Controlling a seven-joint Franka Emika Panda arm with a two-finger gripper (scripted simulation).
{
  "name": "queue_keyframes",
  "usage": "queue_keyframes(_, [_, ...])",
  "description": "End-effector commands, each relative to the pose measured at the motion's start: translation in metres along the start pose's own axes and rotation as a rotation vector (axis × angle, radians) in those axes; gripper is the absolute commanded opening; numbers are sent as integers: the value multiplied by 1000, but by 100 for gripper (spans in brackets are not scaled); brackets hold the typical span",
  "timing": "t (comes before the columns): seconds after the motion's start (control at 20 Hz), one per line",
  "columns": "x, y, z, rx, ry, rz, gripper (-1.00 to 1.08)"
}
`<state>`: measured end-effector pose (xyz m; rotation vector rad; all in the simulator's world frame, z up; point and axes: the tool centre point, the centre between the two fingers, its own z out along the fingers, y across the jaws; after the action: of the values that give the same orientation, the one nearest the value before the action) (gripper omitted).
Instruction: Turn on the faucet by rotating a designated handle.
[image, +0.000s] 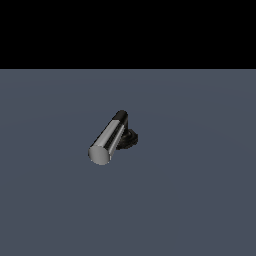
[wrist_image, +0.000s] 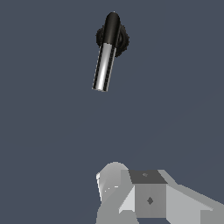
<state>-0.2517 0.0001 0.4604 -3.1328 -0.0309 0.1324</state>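
Jutting toward the exterior view's left, the shiny chrome cylindrical handle is carried by the black ribbed-base faucet; the white gripper is seen well apart, jaw state indiscernible.

The short silver cylindrical handle reads as polished chrome metal: glossy and smooth, with bright lengthwise highlights and dark reflected bands along its barrel. Its flat round end is a duller, even grey. The black collar and elbow stem of the small faucet look smooth with a faint sheen. The flat blue-grey floor surface is uniformly matt and untextured. The pale grey blocky gripper appears matt, smooth, hard-faced, without gloss.
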Motion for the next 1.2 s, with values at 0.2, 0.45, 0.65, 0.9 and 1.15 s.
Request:
queue_keyframes(0.2, [1,-1,4,0,1,1,-100])
queue_keyframes(0.45, [6,-6,18,0,4,6,-100])
queue_keyframes(0.65, [12,-12,37,0,9,12,-100])
queue_keyframes(0.9, [22,-23,69,0,16,23,-100])
queue_keyframes(1.15, [35,-35,107,0,25,36,-100])
